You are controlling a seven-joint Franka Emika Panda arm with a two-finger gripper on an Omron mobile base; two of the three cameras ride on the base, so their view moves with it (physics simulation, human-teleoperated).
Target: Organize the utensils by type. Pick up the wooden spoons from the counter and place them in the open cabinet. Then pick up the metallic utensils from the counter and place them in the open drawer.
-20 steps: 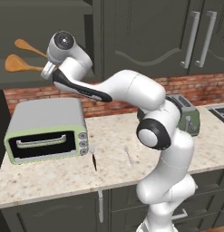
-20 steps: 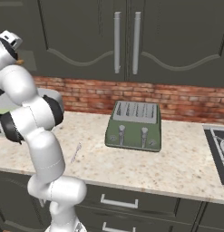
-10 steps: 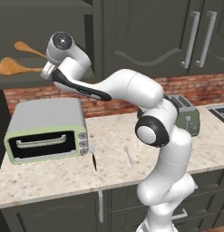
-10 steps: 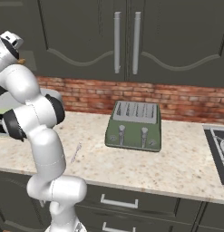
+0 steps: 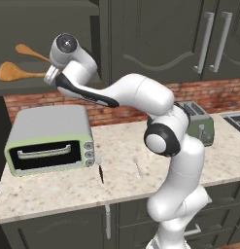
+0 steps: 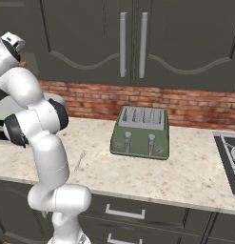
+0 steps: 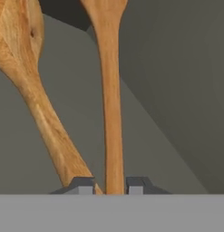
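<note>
Dark two-finger gripper (image 7: 110,185) narrowly parted, tips flanking slim orange-brown wooden spoon (image 7: 109,90) handle; grip unclear. Spoon's long axis runs away from gripper, bowl far end. Broad-bowled wooden spoon (image 7: 29,86) alongside, slightly angled. Both in open dark grey-green cabinet (image 5: 43,90).

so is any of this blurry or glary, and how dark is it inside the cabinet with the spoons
Left base view: sharp and evenly lit, the open cabinet dim, yet both wooden spoons read clearly. Right base view: crisp, no glare on the toaster or the counter. Hand view: the spoons fill it close up, slightly soft, and the cabinet walls are flat grey.
</note>
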